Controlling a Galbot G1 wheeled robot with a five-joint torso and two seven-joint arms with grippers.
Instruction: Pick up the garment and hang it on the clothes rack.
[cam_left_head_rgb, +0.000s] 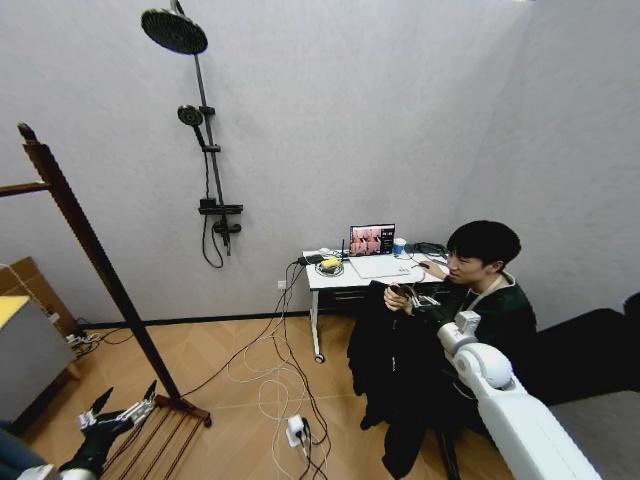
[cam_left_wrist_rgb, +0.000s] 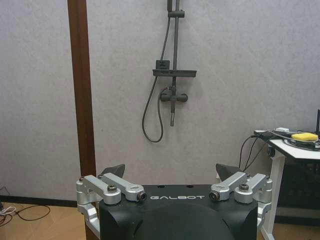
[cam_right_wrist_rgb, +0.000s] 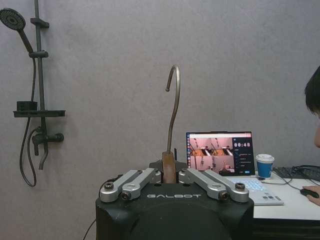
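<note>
Currently the garment (cam_left_head_rgb: 395, 375) is held by its hanger (cam_right_wrist_rgb: 170, 167), clamped between the right gripper's (cam_right_wrist_rgb: 170, 176) fingers; the left gripper's (cam_left_wrist_rgb: 170, 172) fingers are spread wide near the rack (cam_left_head_rgb: 95, 255).

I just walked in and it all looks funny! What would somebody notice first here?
First, the right gripper, shut on the wooden neck of a hanger whose metal hook pokes straight up. Below it hangs the black garment, in front of the white desk. On the robot's left stands the tall clothes rack, and the left gripper waits low beside its foot, jaws open.
</note>
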